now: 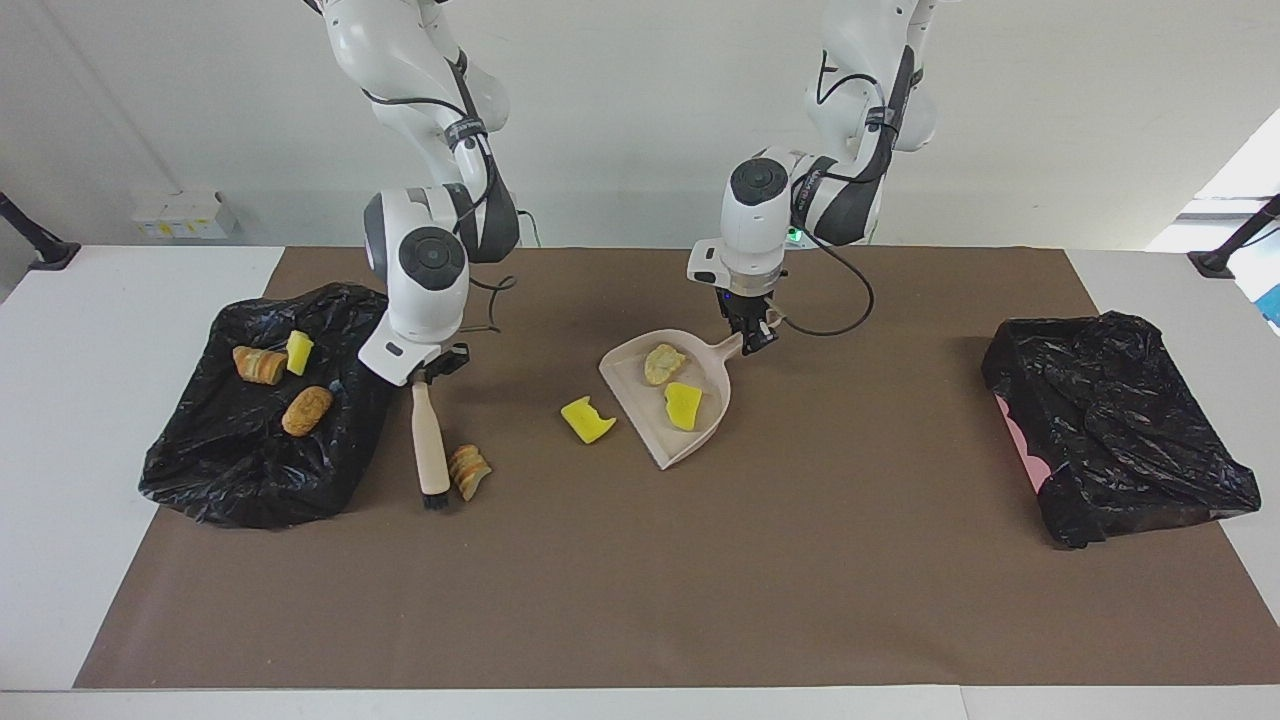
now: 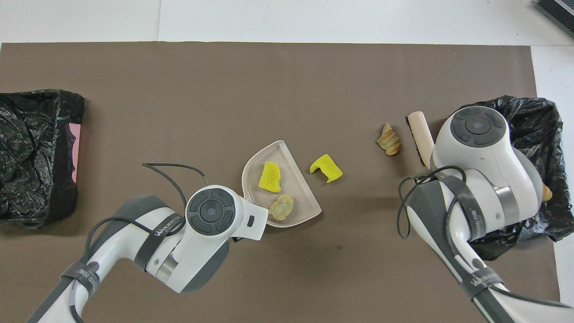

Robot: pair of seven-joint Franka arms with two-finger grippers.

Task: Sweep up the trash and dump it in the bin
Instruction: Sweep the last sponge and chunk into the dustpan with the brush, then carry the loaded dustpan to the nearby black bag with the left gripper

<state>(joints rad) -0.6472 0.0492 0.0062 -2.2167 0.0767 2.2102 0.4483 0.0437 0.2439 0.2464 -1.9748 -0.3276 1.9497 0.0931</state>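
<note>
My right gripper (image 1: pixel 425 376) is shut on the handle of a beige brush (image 1: pixel 430 435), held bristles-down over the brown mat. A tan trash chunk (image 1: pixel 469 471) lies near the bristles. My left gripper (image 1: pixel 752 336) is shut on the handle of the beige dustpan (image 1: pixel 648 420), which rests on the mat mid-table. In the pan lie a tan chunk (image 1: pixel 664 362) and a yellow chunk (image 1: pixel 683 405). Another yellow chunk (image 1: pixel 587 419) lies on the mat just outside the pan's mouth. In the overhead view the wrists hide both grippers.
A black-bagged bin (image 1: pixel 230 460) at the right arm's end holds two tan chunks (image 1: pixel 259 365) and a yellow one (image 1: pixel 299 352). A second black-bagged bin (image 1: pixel 1110 420) with a pink wall sits at the left arm's end. White table borders the mat.
</note>
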